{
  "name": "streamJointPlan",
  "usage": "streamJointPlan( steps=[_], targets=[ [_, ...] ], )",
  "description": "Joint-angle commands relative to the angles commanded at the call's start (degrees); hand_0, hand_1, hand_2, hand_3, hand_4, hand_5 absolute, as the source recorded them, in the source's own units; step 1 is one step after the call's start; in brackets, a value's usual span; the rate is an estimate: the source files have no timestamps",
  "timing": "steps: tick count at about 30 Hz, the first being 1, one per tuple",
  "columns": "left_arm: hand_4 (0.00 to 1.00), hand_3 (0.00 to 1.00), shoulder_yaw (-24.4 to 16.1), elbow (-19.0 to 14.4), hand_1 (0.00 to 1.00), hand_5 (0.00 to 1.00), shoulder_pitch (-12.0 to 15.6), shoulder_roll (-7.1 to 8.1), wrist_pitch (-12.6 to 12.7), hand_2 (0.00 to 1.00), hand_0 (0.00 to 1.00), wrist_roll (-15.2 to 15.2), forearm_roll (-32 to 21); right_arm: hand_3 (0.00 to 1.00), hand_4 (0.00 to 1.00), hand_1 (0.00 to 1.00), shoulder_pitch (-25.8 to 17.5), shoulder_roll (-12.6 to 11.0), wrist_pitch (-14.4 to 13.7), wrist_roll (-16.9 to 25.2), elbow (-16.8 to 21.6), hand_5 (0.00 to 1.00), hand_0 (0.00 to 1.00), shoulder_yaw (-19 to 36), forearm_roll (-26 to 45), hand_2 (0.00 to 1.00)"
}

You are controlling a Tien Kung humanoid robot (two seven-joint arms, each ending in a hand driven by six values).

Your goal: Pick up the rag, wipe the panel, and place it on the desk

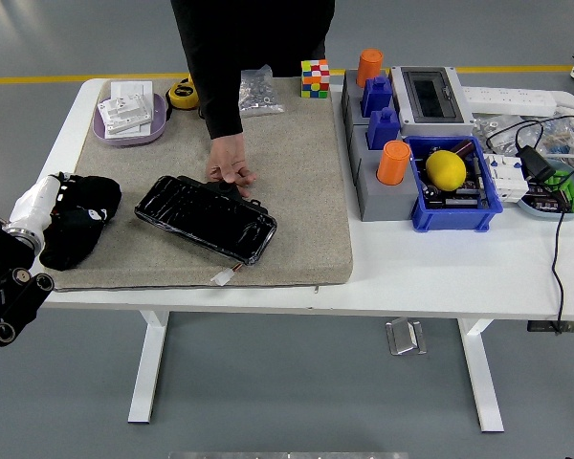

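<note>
The black rag [78, 220] lies bunched at the left end of the beige mat [301, 191]. My left hand [44, 203], white at the back, rests on the rag's left side; its dark front blends into the cloth. The glossy black panel [206, 218] lies slanted on the mat to the right of the rag, with a small white connector [222, 277] at its near edge. A person's hand [230, 172] holds the panel's far edge. My right arm is out of view.
A purple tray of white parts [129, 115], a yellow tape measure [182, 93] and a bag of screws [258, 93] sit at the back. A colour cube [314, 77], grey and blue bins [454, 182] with orange cylinders, and cables [555, 220] fill the right.
</note>
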Motion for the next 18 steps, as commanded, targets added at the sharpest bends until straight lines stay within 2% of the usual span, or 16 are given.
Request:
streamJointPlan(
  steps=[1, 6, 7, 12, 13, 18],
  targets=[
    [0.728, 0.649, 0.09, 0.09, 0.745, 0.122, -0.03, 0.00, 0.11, 0.819, 0.415, 0.17, 0.16, 0.575, 0.973, 0.593, 0.03, -0.04, -0.01, 0.00, 0.04, 0.528, 0.719, 0.05, -0.04, 0.660],
    [0.728, 0.649, 0.40, 0.44, 0.745, 0.122, 0.00, -0.03, 1.17, 0.819, 0.415, 0.69, 0.54, 0.575, 0.973, 0.593, 0.02, -0.15, -0.05, 0.03, 0.27, 0.528, 0.719, 0.28, -0.25, 0.660],
    [0.649, 0.583, 0.50, 0.51, 0.604, 0.067, 0.01, -0.06, 1.33, 0.792, 0.366, 0.77, 0.57, 0.575, 0.973, 0.593, 0.02, -0.16, -0.08, 0.04, 0.28, 0.528, 0.718, 0.37, -0.28, 0.660],
    [0.649, 0.583, 0.81, 0.58, 0.604, 0.067, -0.01, -0.21, 2.13, 0.792, 0.366, 1.20, 1.08, 0.575, 0.973, 0.593, 0.05, -0.26, -0.12, 0.06, 0.34, 0.528, 0.718, 0.58, -0.42, 0.660],
    [0.547, 0.550, 0.83, 0.59, 0.507, 0.003, -0.02, -0.23, 2.21, 0.695, 0.352, 1.25, 1.18, 0.574, 0.972, 0.593, 0.06, -0.27, -0.13, 0.06, 0.34, 0.528, 0.718, 0.59, -0.45, 0.660],
    [0.547, 0.550, 1.00, 0.72, 0.507, 0.003, -0.14, -0.32, 2.93, 0.695, 0.352, 1.07, 1.41, 0.574, 0.972, 0.593, 0.09, -0.31, -0.26, 0.10, 0.30, 0.528, 0.718, 1.25, -0.68, 0.660]
  ],
)
